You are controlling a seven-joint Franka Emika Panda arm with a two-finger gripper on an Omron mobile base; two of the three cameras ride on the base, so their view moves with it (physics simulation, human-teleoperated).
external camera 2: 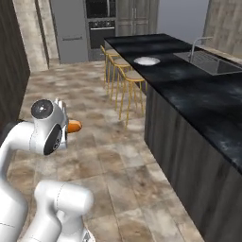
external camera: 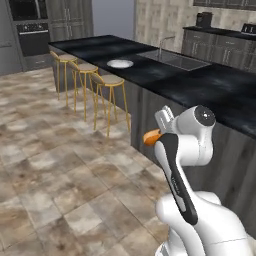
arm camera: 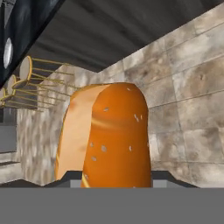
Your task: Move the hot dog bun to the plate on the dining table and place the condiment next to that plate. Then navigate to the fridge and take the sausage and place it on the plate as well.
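My gripper (arm camera: 111, 177) is shut on the hot dog bun (arm camera: 109, 135), an orange-tan roll that stands up large between the finger tips in the hand view. The bun (external camera: 151, 137) pokes out to the left of the white wrist in the left base view, held over the tiled floor beside the island; its orange end (external camera 2: 73, 126) shows to the right of the hand in the right base view. The plate (external camera: 120, 63) lies on the black marble dining table (external camera: 210, 85) near the stools, and reads as a pale disc (external camera 2: 147, 60) on the far part of the top. The condiment and sausage are out of view.
Three gold-legged stools (external camera: 106, 95) line the island's floor side. A sink with a faucet (external camera: 172, 57) is set into the top beyond the plate. A black wall oven (external camera 2: 101, 23) stands at the far end. Tiled floor (external camera: 45, 175) spreads open to the left.
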